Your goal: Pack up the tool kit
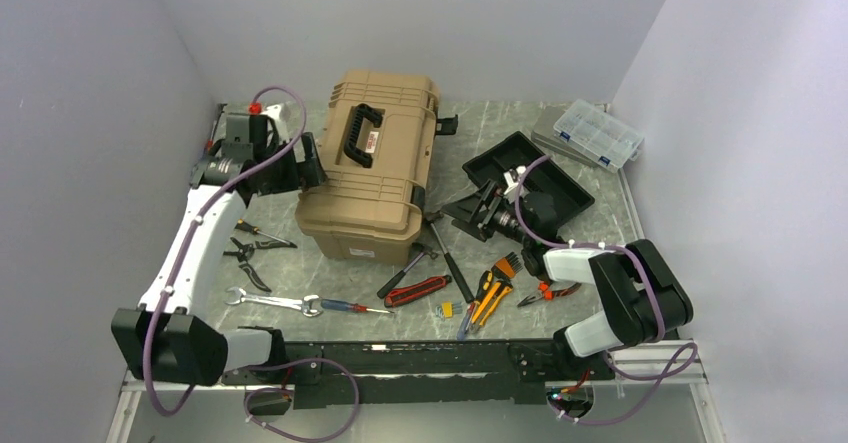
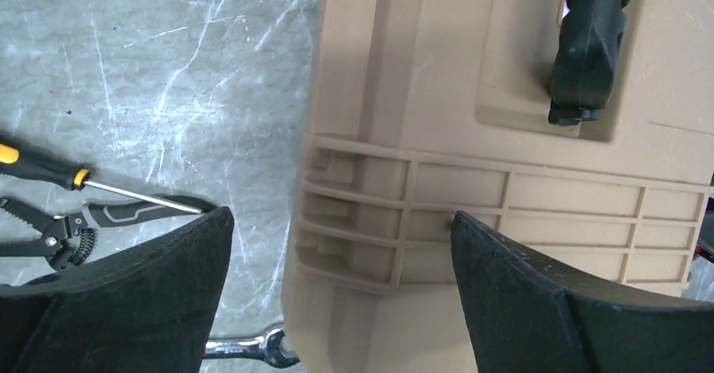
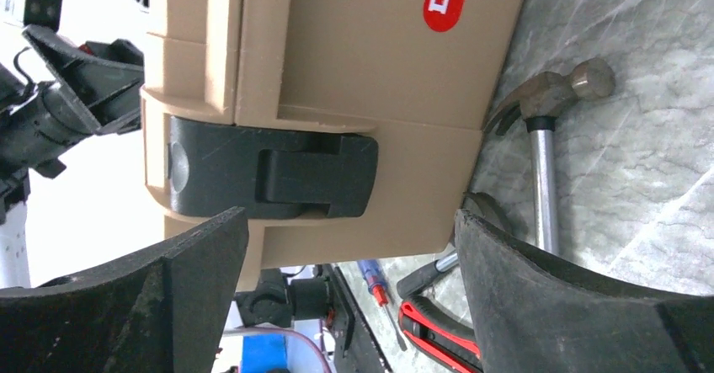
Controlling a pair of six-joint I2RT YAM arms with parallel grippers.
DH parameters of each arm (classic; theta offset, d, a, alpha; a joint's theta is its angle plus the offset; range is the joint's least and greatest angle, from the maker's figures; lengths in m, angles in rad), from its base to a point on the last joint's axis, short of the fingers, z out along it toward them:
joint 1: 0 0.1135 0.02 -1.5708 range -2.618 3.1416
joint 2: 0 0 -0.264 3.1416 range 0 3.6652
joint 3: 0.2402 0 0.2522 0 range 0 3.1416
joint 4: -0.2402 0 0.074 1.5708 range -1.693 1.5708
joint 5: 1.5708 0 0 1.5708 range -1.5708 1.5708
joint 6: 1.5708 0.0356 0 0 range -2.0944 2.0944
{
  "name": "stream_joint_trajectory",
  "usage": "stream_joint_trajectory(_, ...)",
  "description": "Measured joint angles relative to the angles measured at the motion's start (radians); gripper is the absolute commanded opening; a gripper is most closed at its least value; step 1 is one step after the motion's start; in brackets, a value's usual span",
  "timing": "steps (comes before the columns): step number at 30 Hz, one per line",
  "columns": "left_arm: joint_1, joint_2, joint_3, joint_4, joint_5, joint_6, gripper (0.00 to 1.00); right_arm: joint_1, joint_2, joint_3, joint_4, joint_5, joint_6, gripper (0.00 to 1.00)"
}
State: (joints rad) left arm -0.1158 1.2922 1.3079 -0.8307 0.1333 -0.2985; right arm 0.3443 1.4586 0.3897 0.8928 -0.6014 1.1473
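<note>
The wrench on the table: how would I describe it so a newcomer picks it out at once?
From the tan toolbox at the middle of the table, look toward the near edge on its left. The wrench lies flat there, just left of a red-and-blue-handled screwdriver. It alone is bare silver metal from end to end; every neighbour has a coloured or black handle.

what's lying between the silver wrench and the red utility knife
A screwdriver with a red and blue handle, lying flat between the wrench and the knife, seen in the top view.
</note>
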Motion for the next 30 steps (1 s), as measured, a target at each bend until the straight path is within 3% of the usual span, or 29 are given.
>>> stream_joint_trajectory(4, 0.060, -0.068, -0.104, 0.084, 0.088, -0.015, 0.99, 0.015, 0.000, 0.034, -0.098, 0.038, -0.033, 0.80)
stream_joint_trajectory(8, 0.092, -0.075, -0.147, 0.136, 0.190, -0.031, 0.99, 0.040, 0.025, 0.071, -0.151, 0.066, -0.057, 0.50)
stream_joint_trajectory(14, 0.093, -0.050, -0.161, 0.166, 0.295, -0.045, 0.94, 0.076, 0.200, 0.132, -0.119, 0.061, -0.027, 0.02)
stream_joint_trajectory(19, 0.115, -0.048, -0.187, 0.197, 0.347, -0.055, 0.91, 0.104, 0.317, 0.161, -0.039, 0.032, 0.026, 0.00)
stream_joint_trajectory(30, 0.178, -0.051, -0.229, 0.247, 0.445, -0.062, 0.84, 0.154, 0.529, 0.200, 0.398, -0.058, 0.229, 0.00)
